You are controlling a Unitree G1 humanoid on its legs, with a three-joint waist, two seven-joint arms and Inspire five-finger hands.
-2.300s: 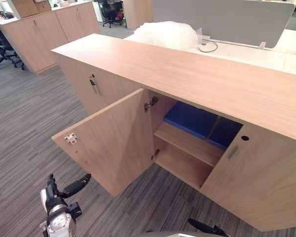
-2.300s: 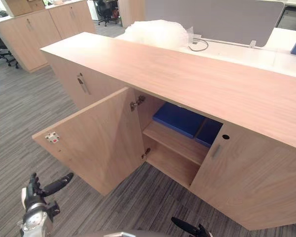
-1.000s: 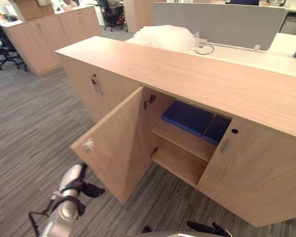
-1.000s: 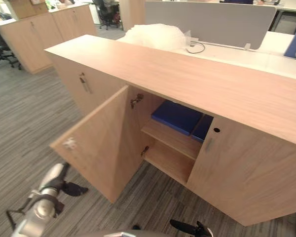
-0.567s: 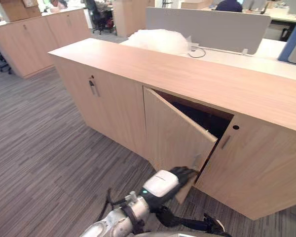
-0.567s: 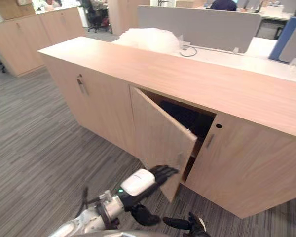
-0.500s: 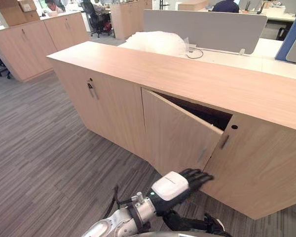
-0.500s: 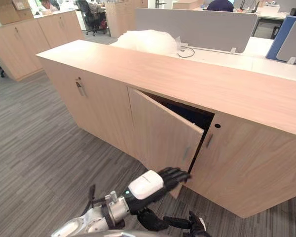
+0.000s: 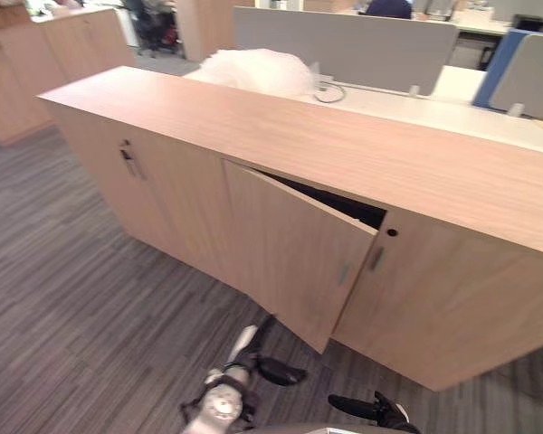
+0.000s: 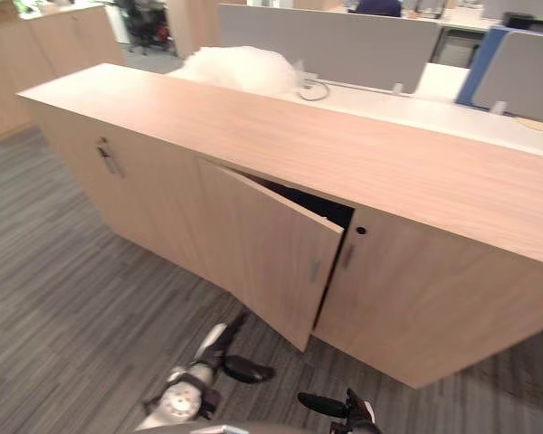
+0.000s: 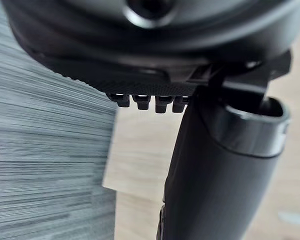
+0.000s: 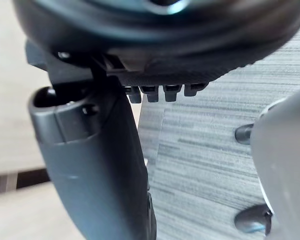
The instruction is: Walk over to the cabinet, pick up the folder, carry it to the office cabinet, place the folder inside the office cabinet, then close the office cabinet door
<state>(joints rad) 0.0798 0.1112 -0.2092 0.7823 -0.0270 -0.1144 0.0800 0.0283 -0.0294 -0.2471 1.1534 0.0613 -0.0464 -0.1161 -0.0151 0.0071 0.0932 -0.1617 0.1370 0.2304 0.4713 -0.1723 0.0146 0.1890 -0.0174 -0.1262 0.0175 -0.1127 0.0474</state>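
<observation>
The office cabinet (image 9: 344, 149) is a long, low wooden unit in front of me. Its middle door (image 9: 290, 249) stands ajar, with the free edge a short way out from the neighbouring door (image 9: 434, 298). Through the narrow gap (image 9: 339, 201) the inside is dark, and the folder is hidden behind the door. My left hand (image 9: 281, 372) hangs low over the carpet just before the door's lower corner, open and off the wood; the left wrist view shows its thumb (image 11: 215, 175) against wood and carpet. My right hand (image 9: 371, 409) is open at the lower edge and holds nothing.
A heap of white bubble wrap (image 9: 253, 70) lies on the desk behind the cabinet, beside a grey partition (image 9: 344, 45) and a blue panel (image 9: 498, 54). More wooden cabinets (image 9: 36, 54) stand at the far left. Grey striped carpet (image 9: 72, 298) stretches to my left.
The door has swung from wide open to nearly shut under my left hand's push. That hand has since dropped away from the door toward the floor. The camera has shifted.
</observation>
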